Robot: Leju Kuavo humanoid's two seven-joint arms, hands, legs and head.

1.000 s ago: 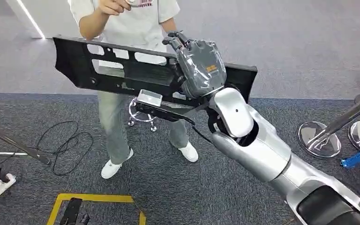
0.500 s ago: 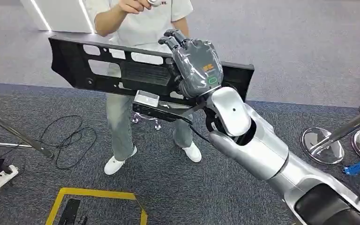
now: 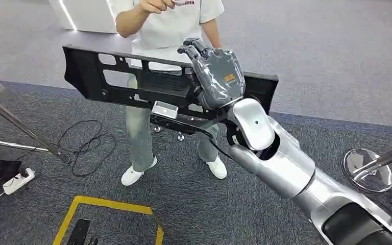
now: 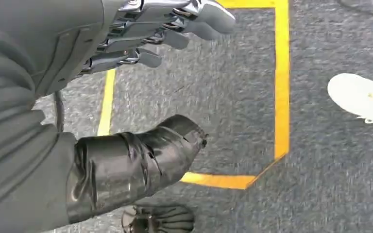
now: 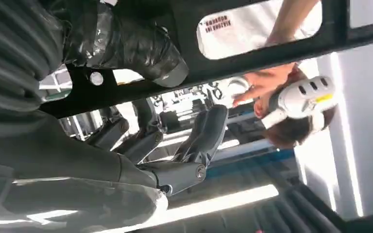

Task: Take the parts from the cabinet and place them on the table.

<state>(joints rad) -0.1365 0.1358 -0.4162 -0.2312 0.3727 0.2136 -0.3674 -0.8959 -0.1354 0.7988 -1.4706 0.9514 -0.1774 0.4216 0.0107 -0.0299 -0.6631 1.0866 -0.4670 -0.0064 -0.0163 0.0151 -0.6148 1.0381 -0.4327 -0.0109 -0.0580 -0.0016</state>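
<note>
The whole view has swung since a second ago, the robot turning. Right hand [image 3: 215, 71] grips the long black panel [image 3: 132, 81] aloft, carry underway; placing remains. Left hand [image 4: 126, 43] hangs spread, holding nothing.

The long panel [image 3: 132, 81] is showing as matt black plastic, moulded with cut-out windows, its edges taking only a dull sheen. The right hand [image 3: 215, 76] gripping it is wearing a grey cover wrapped in shiny, crinkled film, and the arm [image 3: 280, 161] behind is gleaming in smooth, polished silver. The left hand [image 4: 126, 97] is hanging over the floor with a ribbed matt grey cover, a thumb bound in glossy black tape, and fingers [image 4: 175, 22] glinting like bare metal. The carpet [image 3: 194, 204] is looking rough and grey, with smooth yellow tape [image 3: 112, 206] lying on it. The person's shirt [image 3: 178, 28] is looking like soft white cloth.
</note>
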